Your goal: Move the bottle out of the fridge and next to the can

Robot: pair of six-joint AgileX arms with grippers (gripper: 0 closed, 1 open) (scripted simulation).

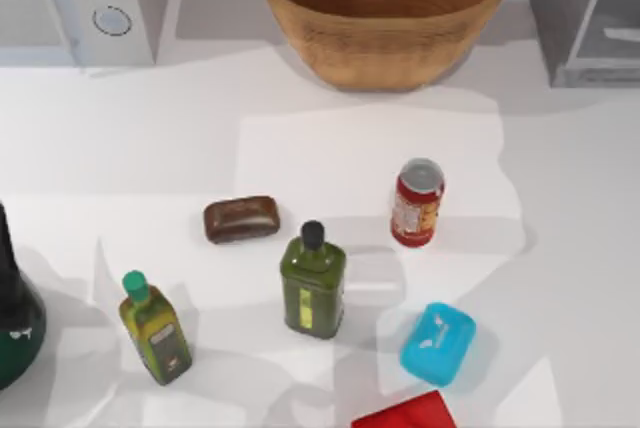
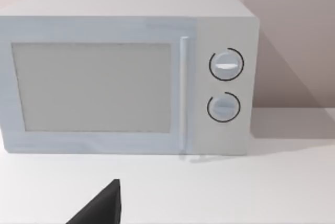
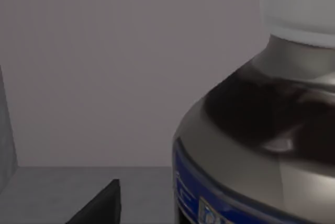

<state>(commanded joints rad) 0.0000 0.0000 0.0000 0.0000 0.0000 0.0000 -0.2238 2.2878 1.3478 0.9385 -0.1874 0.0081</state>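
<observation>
Here, on the white table (image 1: 330,148), the grey fridge (image 1: 585,18) stands at the far right corner, with a white microwave (image 1: 85,3) at the far left and a wicker bowl (image 1: 385,8) between them. The right wrist view looks into the fridge's pale interior, where the bottle (image 3: 261,130) stands upright, its long axis vertical, white cap above a dark shoulder and a blue-edged label. It looms close in front of that camera, so the right arm, reaching into the fridge, appears to be the nearer one. Whether the right gripper is spread or closed, or has any hold on the bottle, cannot be told; a dark finger (image 3: 99,205) shows low in the view. The left arm (image 1: 15,308) sits parked at the table's left edge, facing the microwave. The red can (image 1: 417,203) stands mid-table, right of the olive-green bottle (image 1: 313,283), with bare tabletop around it for the bottle, by my judgement.
</observation>
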